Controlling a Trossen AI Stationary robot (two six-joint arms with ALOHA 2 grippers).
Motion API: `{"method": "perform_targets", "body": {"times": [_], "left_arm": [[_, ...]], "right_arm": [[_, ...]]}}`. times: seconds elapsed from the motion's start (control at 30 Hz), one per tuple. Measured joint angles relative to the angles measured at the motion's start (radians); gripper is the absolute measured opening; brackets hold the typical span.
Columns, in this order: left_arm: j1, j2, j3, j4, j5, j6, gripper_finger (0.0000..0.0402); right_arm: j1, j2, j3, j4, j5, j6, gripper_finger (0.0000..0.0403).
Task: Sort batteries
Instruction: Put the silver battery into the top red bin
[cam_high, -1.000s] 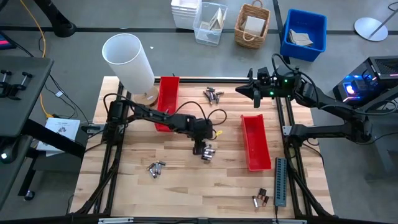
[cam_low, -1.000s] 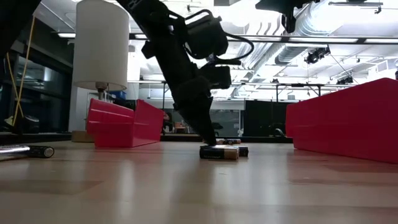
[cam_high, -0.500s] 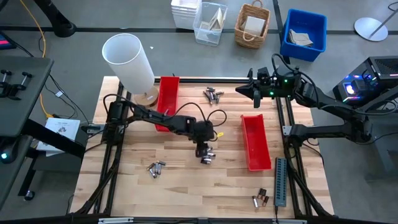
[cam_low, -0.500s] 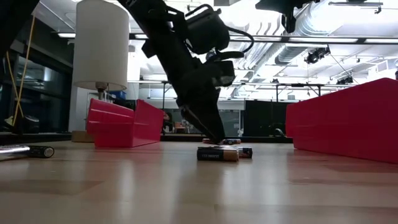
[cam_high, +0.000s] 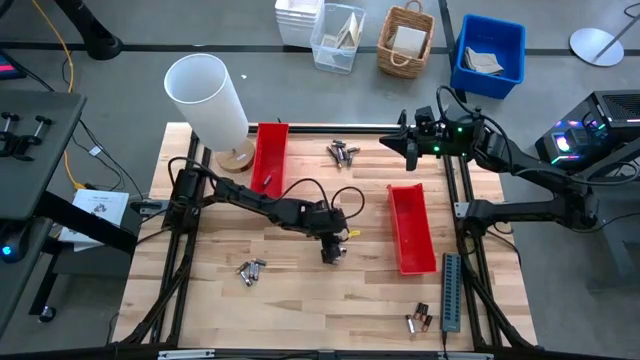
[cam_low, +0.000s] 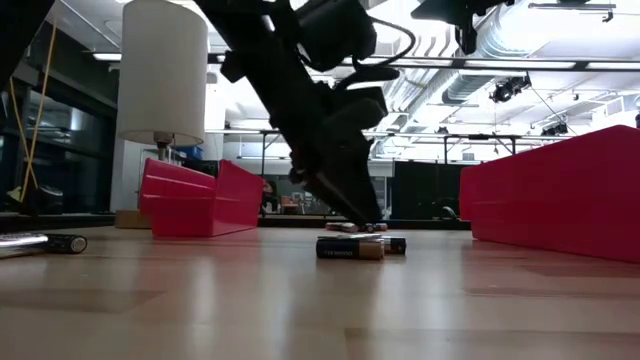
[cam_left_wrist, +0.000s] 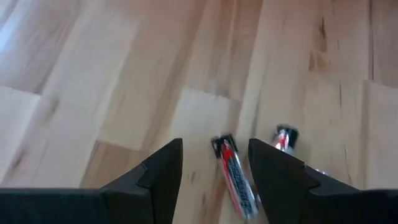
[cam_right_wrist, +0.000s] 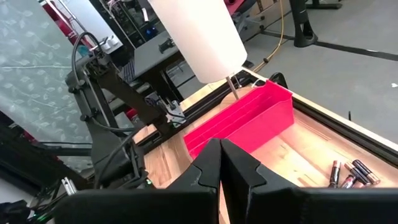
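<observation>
The left claw (cam_left_wrist: 214, 171) hangs spread and empty over the mid-counter (cam_high: 300, 290), fingers straddling one battery (cam_left_wrist: 236, 177); another (cam_left_wrist: 285, 138) lies just beside. The right claw (cam_right_wrist: 220, 163) is clenched shut, empty, above the counter's far edge.

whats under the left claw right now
The left claw hangs open over the wooden table, with one battery lying between its fingers and a second beside. The second is partly covered.
</observation>
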Motion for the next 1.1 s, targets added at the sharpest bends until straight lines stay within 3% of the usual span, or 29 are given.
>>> {"method": "perform_targets", "body": {"times": [0.57,0.73,0.83,0.97,1.1], "left_arm": [[-0.002,0.062,0.002,0.020,0.033,-0.067,0.0174],[0.000,0.083,0.005,0.000,-0.029,-0.099,0.0171],[0.015,0.080,0.004,-0.016,-0.011,-0.087,0.0136],[0.038,0.064,0.003,-0.049,0.040,-0.063,0.0031],[0.055,0.013,-0.005,-0.080,0.042,-0.045,0.0030]], "right_arm": [[0.000,0.000,0.000,0.000,0.003,0.000,0.0000],[0.000,0.000,0.000,0.000,0.004,0.000,0.0000],[0.000,0.000,0.000,0.000,0.003,0.003,0.0000],[0.000,0.000,0.000,0.000,0.003,0.002,0.0000],[0.000,0.000,0.000,-0.001,0.003,0.000,0.0000]]}}
